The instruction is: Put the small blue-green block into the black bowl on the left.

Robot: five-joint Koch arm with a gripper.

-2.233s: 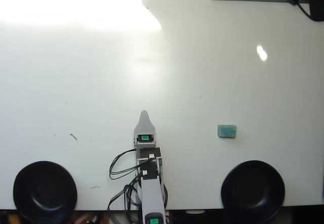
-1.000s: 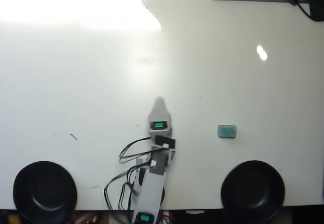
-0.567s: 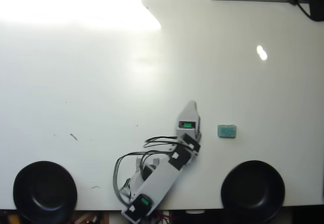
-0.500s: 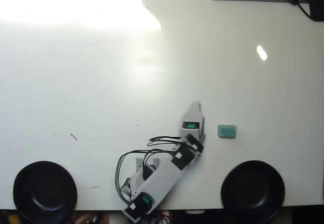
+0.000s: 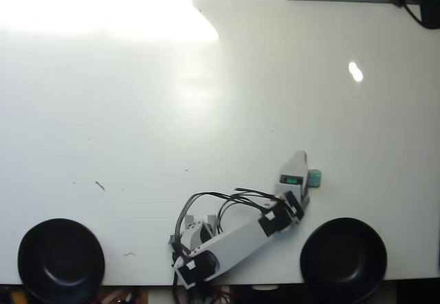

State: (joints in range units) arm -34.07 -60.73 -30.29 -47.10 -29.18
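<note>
**Teal block half hidden under the gripper's tip**

Teal shows only as a sliver at the right edge of the gripper (image 5: 300,158) in the overhead view: the small blue-green block (image 5: 315,177) lies on the white table (image 5: 137,125), and the gripper's pale, pointed body covers its left part. What remains visible sits just right of the green mark on the gripper's housing, touching it in the picture; whether there is real contact cannot be told from above.

The arm (image 5: 237,242) stretches from its base near the lower edge of the view up and to the right, with black cables (image 5: 206,204) looping over its middle. Only one tapering tip of the gripper shows, so whether its jaws are apart or together cannot be told.

Two glossy black bowls rest along the lower edge. The black bowl (image 5: 60,260) at the lower left stands well apart from the block and the gripper. The other bowl (image 5: 343,258), at the lower right, lies near the block, just below and to the right of it.
</note>
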